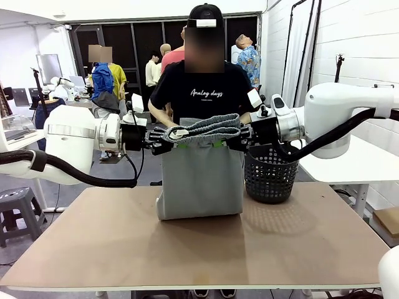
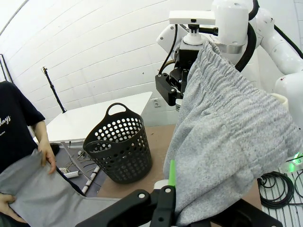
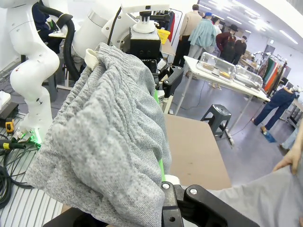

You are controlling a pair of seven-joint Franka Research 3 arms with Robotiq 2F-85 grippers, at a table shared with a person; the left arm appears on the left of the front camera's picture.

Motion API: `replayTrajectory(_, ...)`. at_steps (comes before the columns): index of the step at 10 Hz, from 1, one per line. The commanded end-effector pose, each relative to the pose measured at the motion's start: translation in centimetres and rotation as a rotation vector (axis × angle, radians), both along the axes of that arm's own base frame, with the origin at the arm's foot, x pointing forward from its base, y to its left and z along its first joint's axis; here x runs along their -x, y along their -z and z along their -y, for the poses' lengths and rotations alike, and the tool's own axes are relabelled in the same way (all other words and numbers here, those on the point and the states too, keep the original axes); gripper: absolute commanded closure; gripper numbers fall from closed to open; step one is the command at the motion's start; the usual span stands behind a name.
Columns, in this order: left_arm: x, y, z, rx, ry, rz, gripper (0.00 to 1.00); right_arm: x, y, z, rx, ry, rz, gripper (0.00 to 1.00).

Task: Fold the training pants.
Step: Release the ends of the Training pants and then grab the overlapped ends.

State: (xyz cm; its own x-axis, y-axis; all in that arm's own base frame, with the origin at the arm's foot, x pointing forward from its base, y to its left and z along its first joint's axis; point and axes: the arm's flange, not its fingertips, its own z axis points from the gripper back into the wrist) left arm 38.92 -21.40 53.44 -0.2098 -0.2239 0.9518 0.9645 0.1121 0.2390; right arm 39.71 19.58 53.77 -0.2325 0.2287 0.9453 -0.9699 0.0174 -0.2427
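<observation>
Two grips: we clamp our left gripper (image 1: 171,141) and right gripper (image 1: 229,139) on either end of the waistband (image 1: 206,128) of the training pants (image 1: 199,180). The cloth hangs between and below them onto the table (image 1: 187,249); a black basket (image 1: 270,177) stands below our right gripper

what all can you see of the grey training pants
Light grey, soft heathered jersey training pants with a gathered ribbed waistband. The waistband is held up and stretched between the left gripper and right gripper, both sets of jaws shut on it. The fabric hangs as a flat panel whose lower edge meets the table, beside a black basket. Across the table, a person's hand holds the far end.
</observation>
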Motion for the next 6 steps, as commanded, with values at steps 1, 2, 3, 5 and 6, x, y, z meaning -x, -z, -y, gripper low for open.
replayTrajectory(1,0.15,-0.23,0.09,0.001,0.002,0.005,1.0,0.28,-0.11,-0.37,-0.002,-0.001,0.001,1.0)
replayTrajectory(2,0.15,-0.23,0.09,0.001,0.002,0.005,1.0,0.28,-0.11,-0.37,-0.002,-0.001,0.001,1.0)
replayTrajectory(3,0.15,-0.23,0.09,0.001,0.002,0.005,1.0,0.28,-0.11,-0.37,-0.002,-0.001,0.001,1.0)
replayTrajectory(5,0.15,-0.23,0.09,0.001,0.002,0.005,1.0,0.28,-0.11,-0.37,-0.002,-0.001,0.001,1.0)
replayTrajectory(6,0.15,-0.23,0.09,0.001,0.002,0.005,1.0,0.28,-0.11,-0.37,-0.002,-0.001,0.001,1.0)
